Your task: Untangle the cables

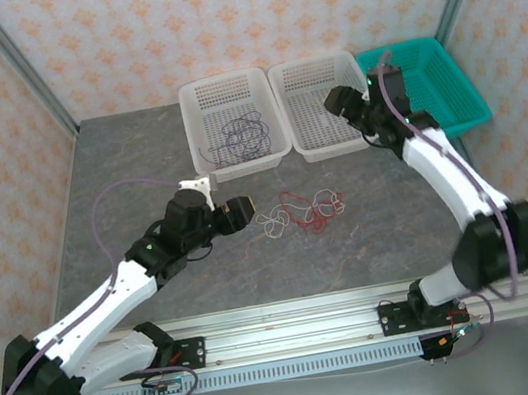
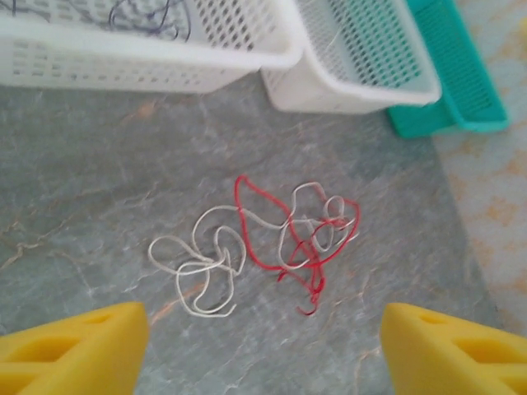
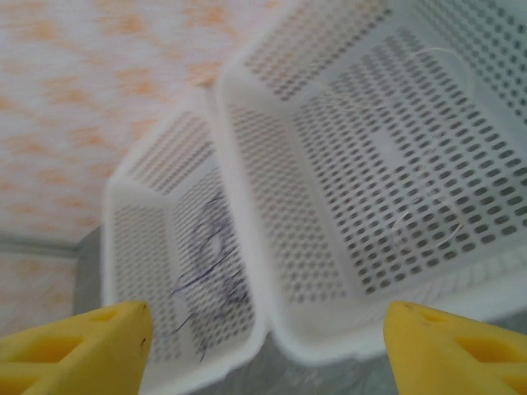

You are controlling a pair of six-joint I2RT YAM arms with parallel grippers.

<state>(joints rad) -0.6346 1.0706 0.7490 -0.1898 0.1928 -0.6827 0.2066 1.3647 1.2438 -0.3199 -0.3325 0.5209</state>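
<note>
Facing red/white tangle (image 2: pixel 284 239), L tool (image 2: pixel 263 329) open; R tool (image 3: pixel 263 329) open, cam catches faint wire (image 3: pixel 416 216) in basket (image 3: pixel 237 169).

cables: red cable (image 2: pixel 306 262) and white cable (image 2: pixel 216 259) at frame centre, purple-black cable (image 1: pixel 242 136) upper centre | baskets: left basket (image 1: pixel 224 80) and middle basket (image 1: pixel 312 63) white, hole-patterned; right basket (image 1: pixel 448 85) teal | table (image 1: pixel 136 158): grey, pale marble veins | wallpaper (image 1: pixel 243 8): cream, orange floral repeat | finger pads (image 2: pixel 74 350): yellow, lower corners
</note>
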